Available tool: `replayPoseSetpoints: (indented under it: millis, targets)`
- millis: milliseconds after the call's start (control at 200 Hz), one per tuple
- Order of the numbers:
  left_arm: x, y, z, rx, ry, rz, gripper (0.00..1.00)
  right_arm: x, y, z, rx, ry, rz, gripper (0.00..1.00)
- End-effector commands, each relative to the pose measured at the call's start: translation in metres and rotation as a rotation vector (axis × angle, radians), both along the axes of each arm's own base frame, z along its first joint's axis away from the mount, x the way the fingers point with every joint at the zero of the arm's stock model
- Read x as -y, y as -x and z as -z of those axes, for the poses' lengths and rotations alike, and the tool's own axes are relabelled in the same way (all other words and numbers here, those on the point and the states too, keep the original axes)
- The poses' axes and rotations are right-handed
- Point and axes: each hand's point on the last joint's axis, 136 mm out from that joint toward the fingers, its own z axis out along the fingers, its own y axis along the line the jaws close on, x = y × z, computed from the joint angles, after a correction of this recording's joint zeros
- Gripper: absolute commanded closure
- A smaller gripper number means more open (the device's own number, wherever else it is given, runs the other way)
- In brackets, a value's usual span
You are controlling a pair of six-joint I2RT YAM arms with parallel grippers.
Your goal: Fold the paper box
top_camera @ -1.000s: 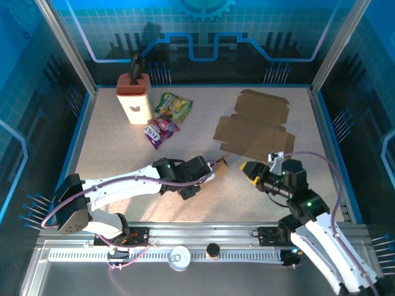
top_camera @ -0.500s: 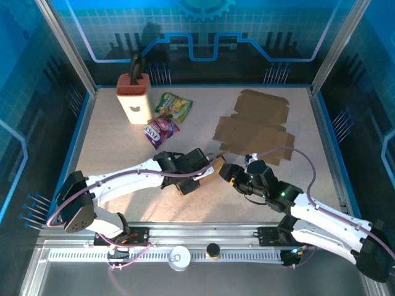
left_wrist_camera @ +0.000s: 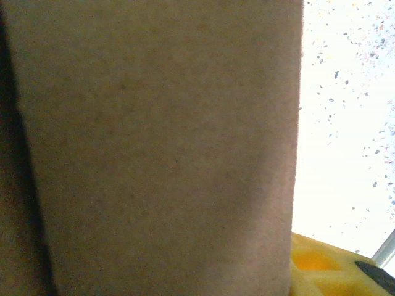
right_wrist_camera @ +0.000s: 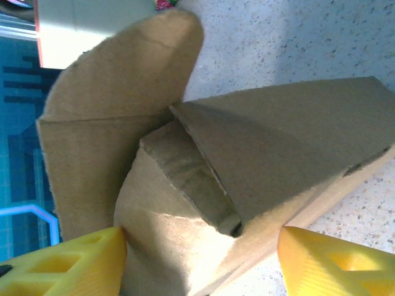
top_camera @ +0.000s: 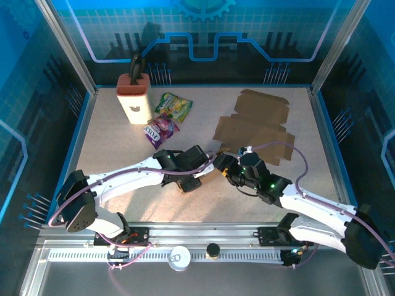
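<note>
A small, partly folded brown paper box (top_camera: pixel 208 177) lies at the table's middle front. My left gripper (top_camera: pixel 199 168) is right at its left side. The left wrist view is close against a flat wall of the box (left_wrist_camera: pixel 154 142), with one yellow fingertip (left_wrist_camera: pixel 321 271) at the lower right, so its grip is unclear. My right gripper (top_camera: pixel 223 165) faces the box's right end. In the right wrist view the box (right_wrist_camera: pixel 259 160) has loose flaps, one rounded flap standing up on the left. My right gripper (right_wrist_camera: pixel 200 265) is open, its yellow fingers either side of that end.
A flat unfolded cardboard blank (top_camera: pixel 253 126) lies at the back right. A white and red holder (top_camera: pixel 134 98) stands at the back left, with two snack packets (top_camera: pixel 173 106) (top_camera: pixel 160 131) beside it. Blue walls ring the table.
My right arm has swung left from the front right and brought its gripper up to the box's right end. The left gripper and box have shifted slightly away from the front edge.
</note>
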Motion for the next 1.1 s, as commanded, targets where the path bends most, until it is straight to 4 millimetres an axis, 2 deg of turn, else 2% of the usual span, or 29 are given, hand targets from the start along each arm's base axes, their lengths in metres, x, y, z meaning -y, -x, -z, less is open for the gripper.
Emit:
replayPoseSetpoints:
  millis: [0,110,185,305,485,610,675,745,900,1095]
  targets:
    - [0.006,-0.006,0.001,0.014,0.012,0.006,0.50,0.001,0.001,0.016,-0.077,0.018,0.004,0.39]
    - [0.006,-0.009,-0.008,0.046,0.041,-0.007,0.47,0.007,0.002,0.036,-0.136,0.039,0.024,0.46]
    - [0.008,-0.008,-0.013,0.058,0.070,-0.009,0.46,0.011,0.002,0.042,-0.156,0.060,0.032,0.49]
    - [0.005,-0.008,-0.018,0.078,0.093,-0.021,0.45,0.012,0.001,0.044,-0.167,0.092,0.028,0.51]
    - [0.001,-0.011,-0.019,0.102,0.094,-0.051,0.47,0.009,0.000,0.049,-0.195,0.102,0.025,0.62]
    - [-0.003,-0.016,-0.020,0.131,0.084,-0.071,0.49,0.009,0.001,0.048,-0.197,0.101,0.024,0.63]
    - [-0.003,-0.018,-0.023,0.149,0.086,-0.076,0.50,0.009,0.000,0.043,-0.185,0.106,0.020,0.61]
    - [-0.003,-0.017,-0.027,0.160,0.102,-0.073,0.52,0.009,-0.002,0.037,-0.164,0.111,0.012,0.56]
    - [0.001,-0.016,-0.029,0.151,0.127,-0.065,0.57,0.008,-0.006,0.009,-0.076,0.143,-0.043,0.45]
    - [0.006,-0.008,-0.025,0.108,0.148,-0.044,0.62,0.037,-0.015,-0.033,0.086,0.197,-0.087,0.44]
